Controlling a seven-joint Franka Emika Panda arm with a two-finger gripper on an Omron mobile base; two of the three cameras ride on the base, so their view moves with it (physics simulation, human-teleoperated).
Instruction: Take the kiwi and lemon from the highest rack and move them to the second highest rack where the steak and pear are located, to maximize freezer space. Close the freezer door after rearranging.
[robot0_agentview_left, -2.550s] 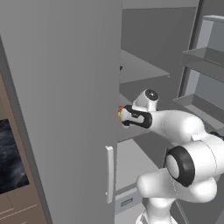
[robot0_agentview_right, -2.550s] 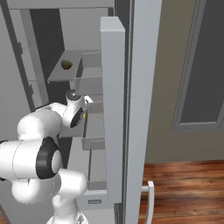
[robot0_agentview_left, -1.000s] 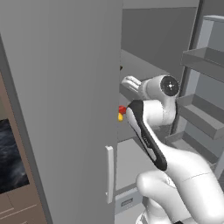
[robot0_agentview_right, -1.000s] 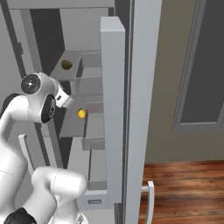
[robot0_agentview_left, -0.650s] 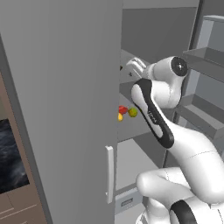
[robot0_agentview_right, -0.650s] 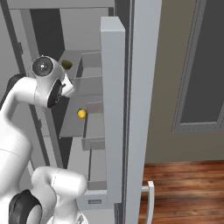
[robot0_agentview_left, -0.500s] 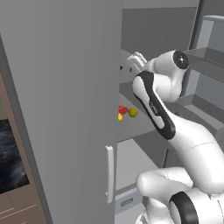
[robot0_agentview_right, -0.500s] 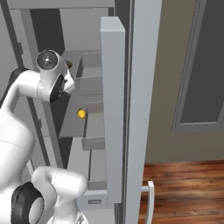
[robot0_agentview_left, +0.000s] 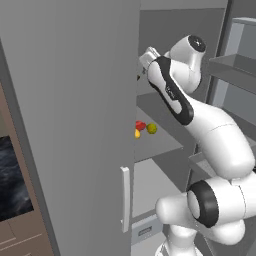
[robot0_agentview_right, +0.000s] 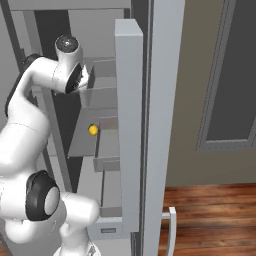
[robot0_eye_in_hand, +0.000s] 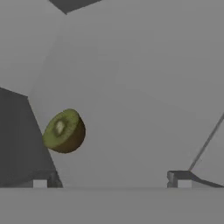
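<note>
Arm up at the highest rack now; a second ago lower, wrist level with the second highest rack. Hand swung upward and inward since then, base unmoved.

Lemon now resting on second rack, beside steak and pear — seen as a small yellow bit at the door edge in left base view, a lone yellow ball in right base view. Judged: lemon half of the transfer done, kiwi next.

Kiwi on top rack, cut face showing green with pale core, lying left of centre in hand view, ahead of the finger tips and apart from them. Not touching the gripper.

Gripper: tips spread wide at the bottom of hand view, nothing between them. Empty, ready for approach. Kiwi sits off toward the left tip, so likely a sideways correction needed before closing.

Freezer door standing open, pale bar handle low on its edge. Closing not yet begun.

No brands, labels or readable writing anywhere on door or shelves.
</note>
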